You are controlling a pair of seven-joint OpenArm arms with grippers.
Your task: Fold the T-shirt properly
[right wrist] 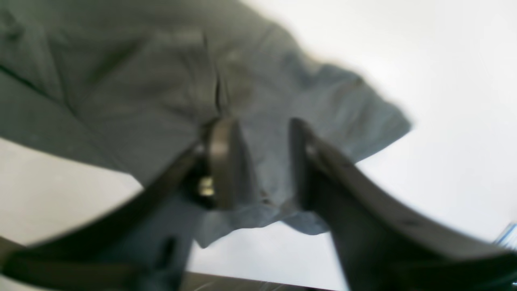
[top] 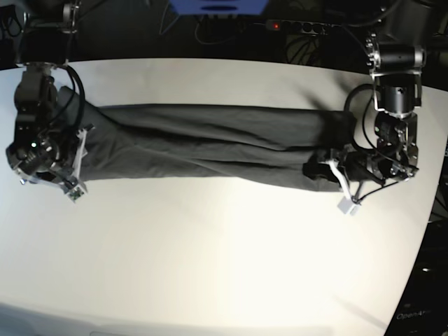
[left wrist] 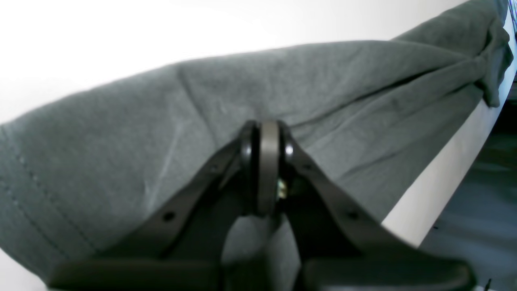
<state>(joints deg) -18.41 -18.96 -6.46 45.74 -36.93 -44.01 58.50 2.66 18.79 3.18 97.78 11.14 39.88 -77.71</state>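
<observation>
Lying stretched across the far half of the white table [top: 224, 266], the T-shirt [top: 210, 150] is already folded into a long narrow band, long axis running side to side w/ one arm at each end. That's the relation the next move turns on: each end of the band sits right at a gripper, so neither arm is nearer overall; each owns its own end.

Left gripper [left wrist: 267, 161] is pinched shut, jaws pressed together. Fabric lies right behind and under it, but I can't tell whether a layer is actually caught between the pads.

Right gripper [right wrist: 258, 161] has its jaws parted, cloth visible in the gap, a loose hem corner hanging below. Looks like a let-go, tho the view is blurred, so that's a judgement.

Base view gives the full lay of the band and both arms, but jaw state is too small to read there. Wrist views give jaw state, nothing of overall shape. Likely next: bringing one end over the other, w/ a fresh grip needed on the right.
</observation>
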